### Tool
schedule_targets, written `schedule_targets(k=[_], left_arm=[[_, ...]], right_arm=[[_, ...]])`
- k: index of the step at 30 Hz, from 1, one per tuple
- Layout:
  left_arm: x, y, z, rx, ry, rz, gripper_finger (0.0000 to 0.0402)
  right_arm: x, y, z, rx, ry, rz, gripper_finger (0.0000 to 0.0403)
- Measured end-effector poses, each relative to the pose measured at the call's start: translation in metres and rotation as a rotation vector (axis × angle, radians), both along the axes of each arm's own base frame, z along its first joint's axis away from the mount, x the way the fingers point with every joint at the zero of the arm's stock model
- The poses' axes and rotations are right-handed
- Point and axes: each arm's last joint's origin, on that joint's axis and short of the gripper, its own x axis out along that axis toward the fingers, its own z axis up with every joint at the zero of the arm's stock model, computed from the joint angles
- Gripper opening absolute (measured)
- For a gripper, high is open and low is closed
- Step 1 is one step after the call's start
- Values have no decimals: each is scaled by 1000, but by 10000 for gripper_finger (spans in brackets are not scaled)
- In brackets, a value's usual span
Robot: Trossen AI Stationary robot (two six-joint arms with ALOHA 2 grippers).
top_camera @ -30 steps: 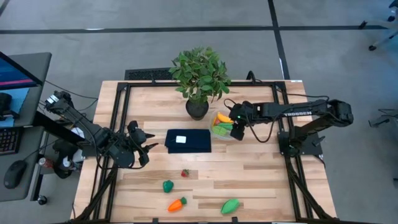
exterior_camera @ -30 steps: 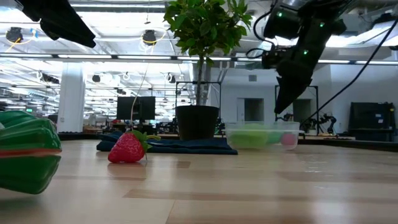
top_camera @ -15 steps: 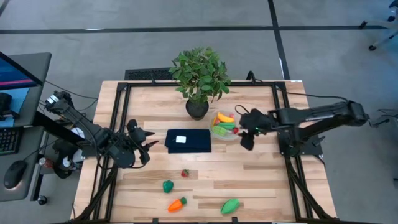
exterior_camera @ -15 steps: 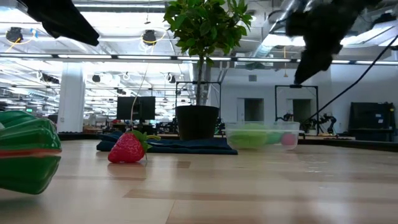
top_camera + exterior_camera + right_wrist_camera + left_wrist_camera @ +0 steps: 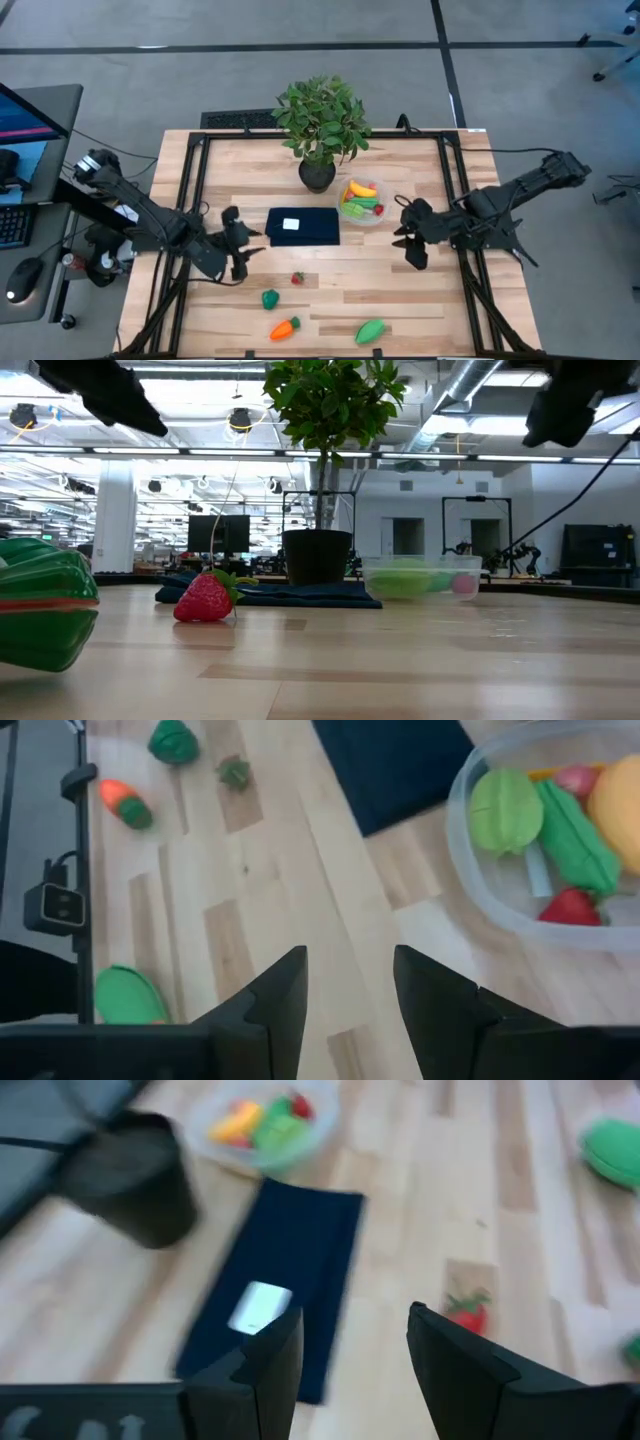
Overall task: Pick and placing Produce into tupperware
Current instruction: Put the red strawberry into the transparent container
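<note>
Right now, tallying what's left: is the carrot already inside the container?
No, the carrot lies on the table's near edge, far from the container.

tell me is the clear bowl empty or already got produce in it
Partly filled: the clear bowl holds yellow, green and red pieces, while a strawberry and carrot lie out on the table.

table (image 5: 430, 300) | plant pot (image 5: 317, 175) | tupperware (image 5: 362, 214) | mat (image 5: 302, 226) | strawberry (image 5: 297, 279) | carrot (image 5: 284, 327)

Potted plant (image 5: 320, 125) stood at desk (image 5: 430, 300) top-centre, dark pot w/ leafy green top. Dark blue rectangle (image 5: 303, 226) w/ white label lay mid-frame, just below pot. Monitor, keyboard & mouse (image 5: 22, 280) sat at far left edge, off desk.
</note>
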Motion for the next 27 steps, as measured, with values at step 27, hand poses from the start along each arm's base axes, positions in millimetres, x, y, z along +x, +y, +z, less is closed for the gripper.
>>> schedule_targets(k=[27], left_arm=[[103, -17, -61, -263, 286, -318, 171]], right_arm=[[-16, 29, -1, 0, -4, 77, 130]])
